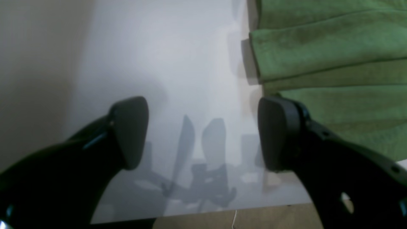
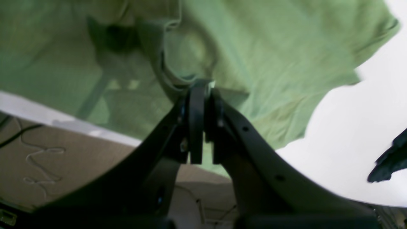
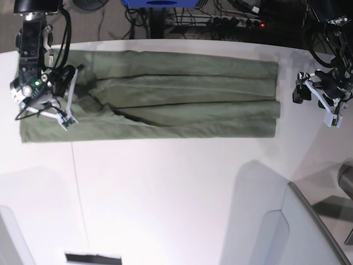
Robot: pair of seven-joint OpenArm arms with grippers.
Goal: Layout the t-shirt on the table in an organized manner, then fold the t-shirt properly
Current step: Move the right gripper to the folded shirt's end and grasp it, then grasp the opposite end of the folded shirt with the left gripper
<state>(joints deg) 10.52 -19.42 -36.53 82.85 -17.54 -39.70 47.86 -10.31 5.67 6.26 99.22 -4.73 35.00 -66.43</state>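
The olive-green t-shirt [image 3: 165,105] lies on the white table [image 3: 165,193], folded lengthwise into a long band with stacked pleats. My right gripper [image 3: 63,105] is at the band's left end. In the right wrist view its jaws [image 2: 205,87] are shut, pinching a fold of the t-shirt [image 2: 270,47] at their tips. My left gripper [image 3: 309,94] hovers just beyond the band's right end. Its fingers stand wide open [image 1: 203,133] over bare table [image 1: 175,63], with the layered edge of the t-shirt [image 1: 334,47] beside one finger and nothing between them.
A grey angled panel [image 3: 309,226] rises at the front right of the table. Cables and a power strip [image 3: 220,16] lie behind the curved far edge. A thin dark seam [image 3: 77,193] runs down the tabletop. Brown floor with a loose cord [image 2: 38,159] shows past the table edge.
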